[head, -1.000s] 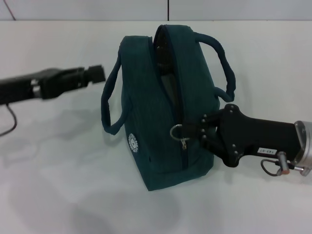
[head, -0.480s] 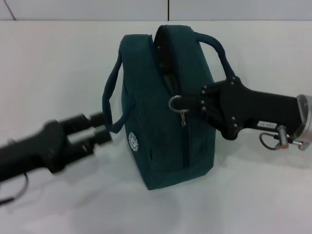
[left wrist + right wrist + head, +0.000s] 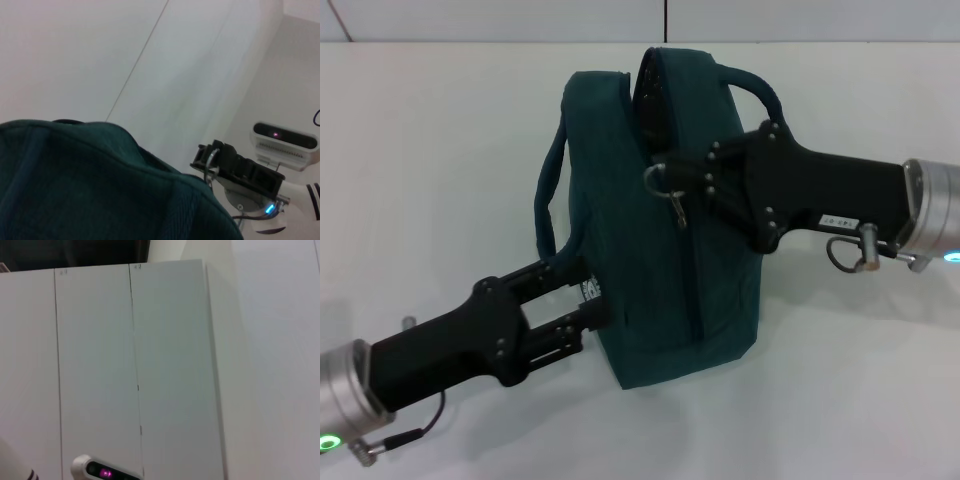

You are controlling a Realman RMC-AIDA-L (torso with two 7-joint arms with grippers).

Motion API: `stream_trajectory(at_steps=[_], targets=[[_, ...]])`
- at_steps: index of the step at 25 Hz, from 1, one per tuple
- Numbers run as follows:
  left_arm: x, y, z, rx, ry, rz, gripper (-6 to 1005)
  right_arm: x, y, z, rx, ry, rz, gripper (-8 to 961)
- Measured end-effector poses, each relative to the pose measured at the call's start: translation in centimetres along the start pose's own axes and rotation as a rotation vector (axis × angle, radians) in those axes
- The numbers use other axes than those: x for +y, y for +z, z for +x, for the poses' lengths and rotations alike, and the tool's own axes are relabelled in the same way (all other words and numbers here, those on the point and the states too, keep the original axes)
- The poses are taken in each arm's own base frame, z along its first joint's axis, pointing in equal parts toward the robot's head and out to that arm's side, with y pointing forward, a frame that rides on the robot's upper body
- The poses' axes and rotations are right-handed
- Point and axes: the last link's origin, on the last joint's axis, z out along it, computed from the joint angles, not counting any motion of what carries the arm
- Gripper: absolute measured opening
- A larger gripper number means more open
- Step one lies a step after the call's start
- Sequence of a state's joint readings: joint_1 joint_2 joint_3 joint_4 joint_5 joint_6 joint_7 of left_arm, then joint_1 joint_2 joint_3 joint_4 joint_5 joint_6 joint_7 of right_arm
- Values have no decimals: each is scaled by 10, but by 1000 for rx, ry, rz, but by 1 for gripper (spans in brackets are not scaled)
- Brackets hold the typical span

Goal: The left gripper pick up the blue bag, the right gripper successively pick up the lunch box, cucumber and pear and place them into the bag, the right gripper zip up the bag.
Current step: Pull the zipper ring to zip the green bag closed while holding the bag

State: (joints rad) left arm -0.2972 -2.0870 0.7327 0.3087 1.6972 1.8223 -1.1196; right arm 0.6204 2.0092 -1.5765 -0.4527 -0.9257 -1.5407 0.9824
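Standing upright on the white table (image 3: pixel 840 400), blue bag (image 3: pixel 640 210) near the middle, a little tilted toward the left side. Zipper running up its front face, closed along the lower part. Top part above the ring pull (image 3: pixel 658 180) open, showing a dark gap.

Right gripper (image 3: pixel 695 182) at the bag's front face, up high, jaws pinched shut on the ring pull. Small metal tab hanging down just under the ring. Black body of the right arm reaching across from the right side, in front of one loop handle (image 3: pixel 752 88).

Left gripper (image 3: pixel 592 292) low down, at the bag's left front corner. Two black fingers apart, one above the other, tips touching the bag by the small white logo. Could not tell if anything was squeezed between them. Other loop handle (image 3: pixel 548 195) hanging down the left side, its bottom end just by the upper finger.

Seen from the left wrist: teal cloth of the bag filling the lower part, very close. Farther off, the right gripper with the ring pull held in it.

Seen from the right wrist: mostly pale wall panels.

Lunch box, cucumber and pear nowhere to be seen.
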Motion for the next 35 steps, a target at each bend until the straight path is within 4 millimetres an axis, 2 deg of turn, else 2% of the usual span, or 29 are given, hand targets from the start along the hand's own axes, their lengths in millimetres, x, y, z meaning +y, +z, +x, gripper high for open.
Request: stream_trajectory(at_steps=[6, 21, 30, 35], targets=[[-2, 8, -2, 4, 1, 5, 666, -8, 6, -2, 20, -36, 18, 15], [-10, 25, -6, 20, -59, 36, 658, -8, 4, 1, 29, -46, 35, 15], [-15, 27, -8, 4, -66, 67, 640, -8, 3, 2, 29, -53, 41, 15], [-15, 25, -8, -9, -35, 64, 488, -9, 2, 1, 21, -65, 49, 15]])
